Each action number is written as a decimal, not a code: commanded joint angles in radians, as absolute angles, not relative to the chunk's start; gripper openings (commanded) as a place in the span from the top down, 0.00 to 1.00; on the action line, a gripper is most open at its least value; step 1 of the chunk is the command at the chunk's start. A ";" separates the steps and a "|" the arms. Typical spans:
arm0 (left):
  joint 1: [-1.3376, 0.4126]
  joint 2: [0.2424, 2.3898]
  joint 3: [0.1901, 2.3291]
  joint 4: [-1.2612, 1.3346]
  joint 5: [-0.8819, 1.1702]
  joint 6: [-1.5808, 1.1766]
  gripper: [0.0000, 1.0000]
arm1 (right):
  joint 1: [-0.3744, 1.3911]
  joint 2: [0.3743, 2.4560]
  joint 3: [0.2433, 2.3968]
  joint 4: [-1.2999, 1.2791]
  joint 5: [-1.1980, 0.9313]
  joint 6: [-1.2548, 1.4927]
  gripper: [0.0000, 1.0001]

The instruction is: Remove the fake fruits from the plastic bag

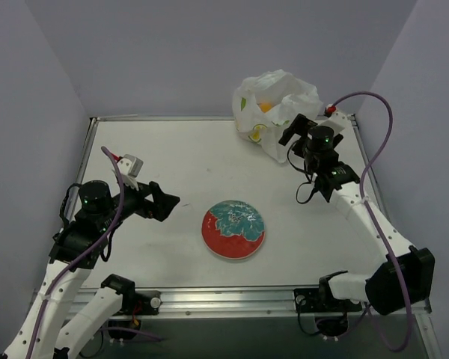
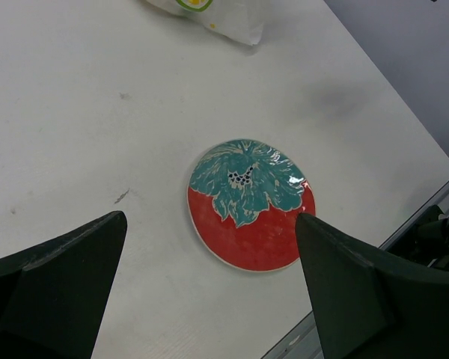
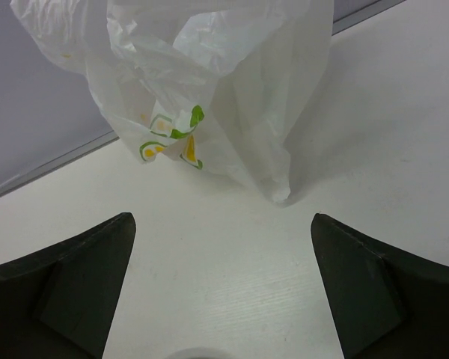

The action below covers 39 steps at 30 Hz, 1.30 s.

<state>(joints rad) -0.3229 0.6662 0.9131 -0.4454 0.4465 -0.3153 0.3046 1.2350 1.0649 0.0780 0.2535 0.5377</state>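
The white plastic bag stands crumpled at the table's far right corner, with green and yellow print. An orange fruit shows through its open top; the other fruits are hidden. In the right wrist view the bag fills the upper half. My right gripper is open and empty just in front of the bag, its fingers spread over bare table. My left gripper is open and empty at the left, its fingers wide apart above the table near the plate.
A red-and-teal floral plate lies at the table's middle front, also in the left wrist view. The table's metal rim runs along the near edge. Grey walls close the back and sides.
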 commanded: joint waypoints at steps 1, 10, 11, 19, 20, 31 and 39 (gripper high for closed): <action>-0.334 0.655 0.954 -0.426 0.451 -0.311 0.06 | 0.325 1.317 1.134 0.175 0.354 0.503 0.00; -0.354 0.667 0.957 -0.440 0.423 -0.307 0.06 | 0.322 1.695 1.455 0.213 0.422 0.376 0.01; -0.354 0.669 0.957 -0.442 0.417 -0.305 0.06 | 0.321 1.731 1.495 0.198 0.419 0.361 0.00; -0.342 0.759 0.963 -0.446 0.389 -0.319 0.06 | 0.279 1.927 1.649 0.207 0.288 0.311 0.95; -0.338 0.779 0.968 -0.439 0.405 -0.339 0.06 | 0.285 1.908 1.584 0.254 0.247 0.307 0.99; -0.438 1.011 1.070 -0.167 0.312 -0.546 0.06 | 0.339 1.378 0.881 0.548 -0.258 0.359 1.00; -0.607 1.456 1.489 -0.264 0.136 -0.330 0.06 | 0.341 1.211 0.718 0.500 -0.255 0.380 1.00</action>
